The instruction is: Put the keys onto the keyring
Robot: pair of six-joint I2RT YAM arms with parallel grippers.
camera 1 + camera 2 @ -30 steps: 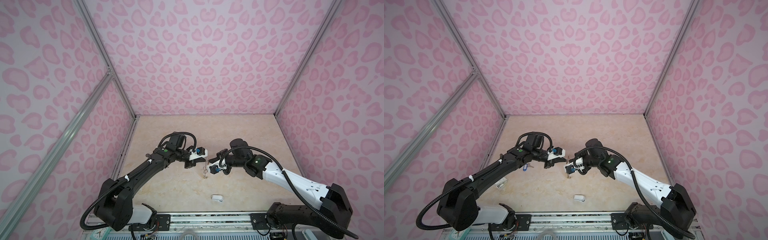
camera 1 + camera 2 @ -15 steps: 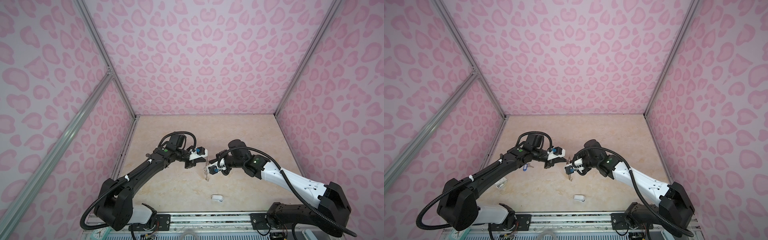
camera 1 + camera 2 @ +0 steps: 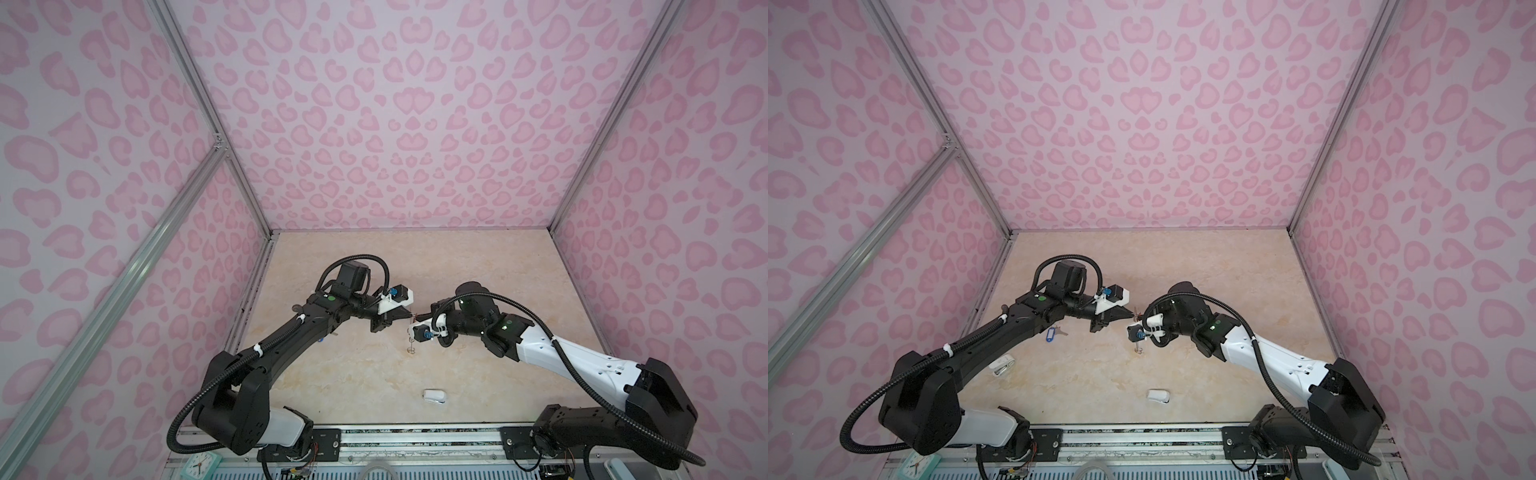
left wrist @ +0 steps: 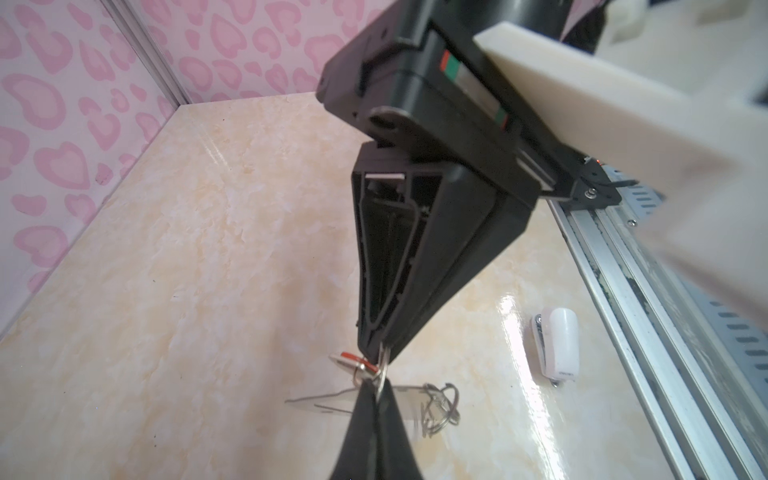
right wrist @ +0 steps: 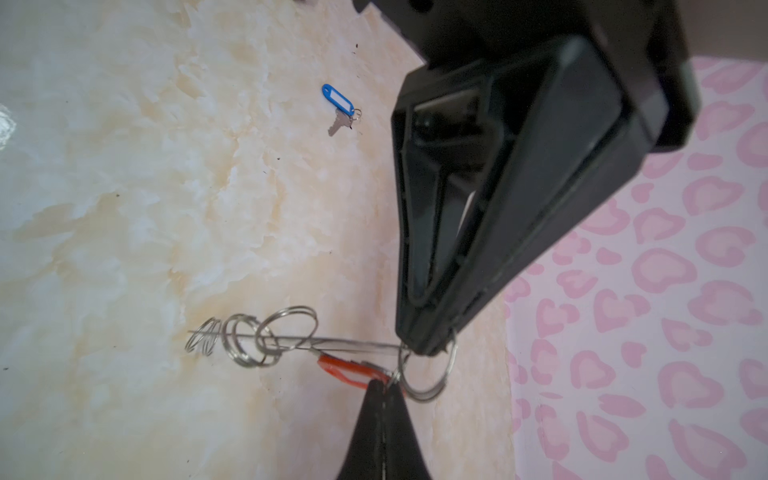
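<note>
Right gripper (image 3: 417,323) has crept a touch toward the left gripper (image 3: 404,319) over the last second. Left arm has shifted slightly toward the back.

Top views: both tips nearly meet mid-frame, above the table (image 3: 353,374). The keyring (image 3: 411,344) hangs edge-on below them, wire rings at its low end. Whether it clears the surface I can't tell. Blue-tag key (image 3: 1050,335) lies on the table centre-left, just beside the left forearm, not yet picked up. White object (image 3: 434,396) sits lower centre, well apart. Ignore it.

Left wrist view: the left gripper's fingers (image 4: 361,424) are pressed together on the keyring (image 4: 436,405) plate. The right gripper (image 4: 380,351) is closed too, with the orange-tag key (image 4: 353,359) at its tip.

Right wrist view: same story. The right gripper (image 5: 382,386) is clamped on the orange-tag key (image 5: 349,370) at the tag's end, and the left gripper (image 5: 424,347) is clamped on the plate end. A large ring (image 5: 426,397) loops past both tips. Can't tell whether the key's own ring is through it yet.

My read: you're mid-threading.
- Hold the left dead still. The plate looks thin and will likely swing.
- Move the right in small steps along the ring's curve, not straight out, or you risk twisting the plate out of the grip.
- Don't let go until the right wrist view shows the key hanging from the ring.
- Blue-tag key comes after that.
</note>
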